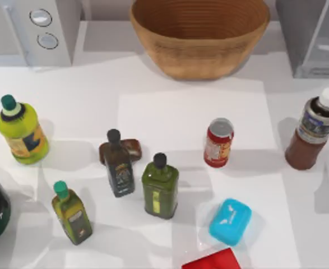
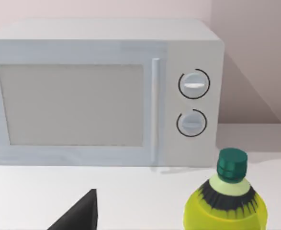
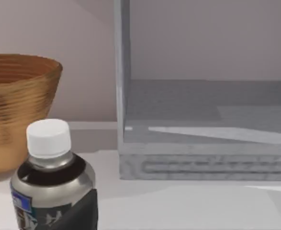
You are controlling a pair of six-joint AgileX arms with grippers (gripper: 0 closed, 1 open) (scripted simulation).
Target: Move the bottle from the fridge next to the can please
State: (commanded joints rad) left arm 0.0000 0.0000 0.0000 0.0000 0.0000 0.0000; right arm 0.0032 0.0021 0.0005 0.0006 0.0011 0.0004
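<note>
Bright, even, diffuse illumination across all views.
Soft grey shadows cast on the white table (image 1: 170, 117), falling beside the can (image 1: 218, 142), the bottle (image 1: 313, 130) and the basket (image 1: 199, 35). Slanting shadow on the wall behind the microwave (image 2: 102, 91). Pale highlight streak on the fridge (image 3: 202, 124) floor. Mild softness throughout; no harsh glare, no marked edge distortion.

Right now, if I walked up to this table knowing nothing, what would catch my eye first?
Probably the big woven basket at the back centre, with a white microwave to its left and a grey fridge to its right. Next, the scatter of bottles: a yellow-green one at the left, and a reddish-brown bottle standing on the table at the right, apart from the red can. A bright blue box lies near the front.
</note>
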